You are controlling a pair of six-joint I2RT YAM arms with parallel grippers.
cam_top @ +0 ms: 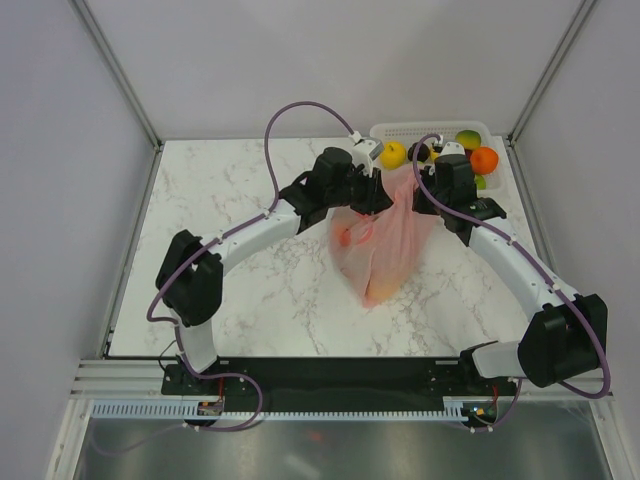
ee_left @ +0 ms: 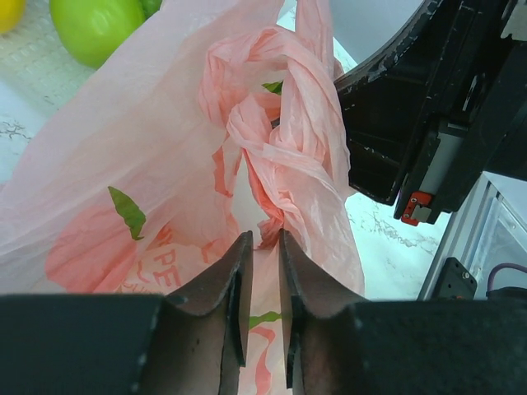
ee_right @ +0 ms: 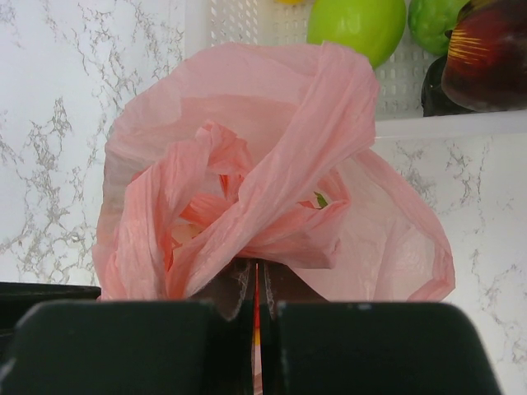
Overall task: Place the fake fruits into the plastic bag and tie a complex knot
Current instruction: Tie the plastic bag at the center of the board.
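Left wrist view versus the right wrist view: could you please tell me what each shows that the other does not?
Only the left wrist: the left gripper pinching the plastic bag below its twisted handles. Only the right wrist: where the right gripper clamps the bag's bunched plastic, and a dark reddish fruit. Both: the pink bag, a green fruit and the white basket.

The white marble-patterned table (cam_top: 230, 190) carries the plastic bag (cam_top: 380, 250) just right of centre. A white lattice basket (cam_top: 400, 129) stands in the upper right of the frame.
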